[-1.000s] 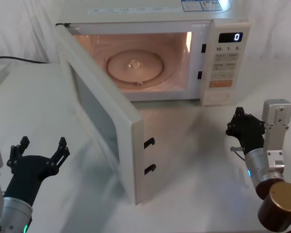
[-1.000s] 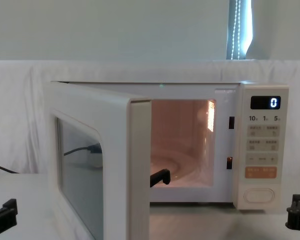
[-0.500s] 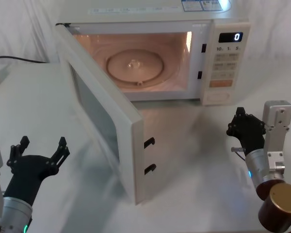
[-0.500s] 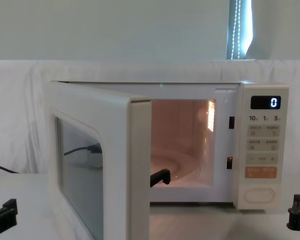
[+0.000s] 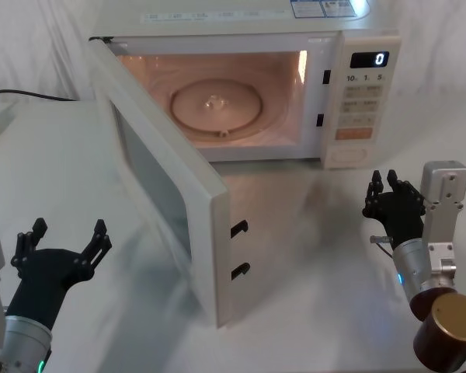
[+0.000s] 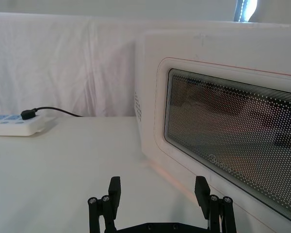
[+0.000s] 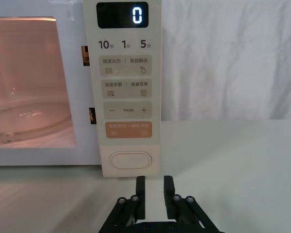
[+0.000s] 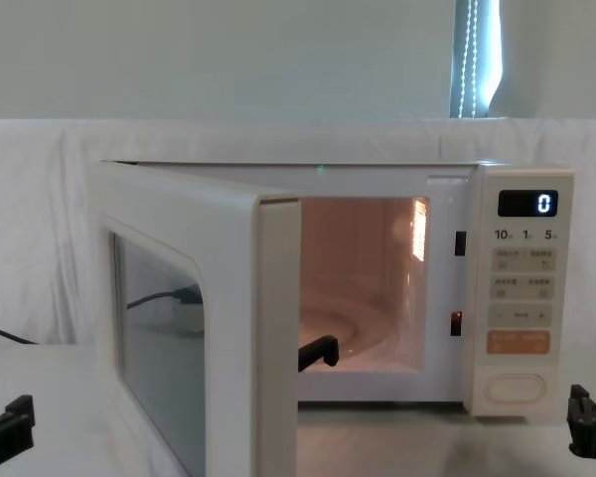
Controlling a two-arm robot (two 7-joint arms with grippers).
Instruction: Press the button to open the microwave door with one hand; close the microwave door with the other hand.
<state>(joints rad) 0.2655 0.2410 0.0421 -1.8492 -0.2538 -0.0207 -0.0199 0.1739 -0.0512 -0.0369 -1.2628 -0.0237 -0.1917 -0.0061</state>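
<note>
Both sets of jaws stand parted and hold nothing: the left gripper (image 5: 60, 241) is spread wide, while the right gripper (image 5: 389, 186) shows only a narrow gap between its black fingertips (image 7: 140, 185).

Nearest the robot, the left gripper hovers low over the white table (image 5: 54, 155), to the left of the swung-out door and apart from it. The right gripper sits low on the other side, just in front of the microwave's control panel (image 7: 128, 82).

Between them, the microwave door (image 5: 167, 179) hangs wide open, hinged on the left, its free edge with two black latch hooks (image 5: 239, 249) pointing toward the robot. Its dotted glass window (image 6: 237, 141) faces the left wrist camera.

Farther back, the cavity glows orange around the glass turntable (image 5: 213, 105). On the panel's lower end sits the button (image 7: 130, 160), directly ahead of the right gripper and untouched; the display (image 7: 122, 15) above reads 0. A power strip (image 6: 17, 125) lies at the far left.
</note>
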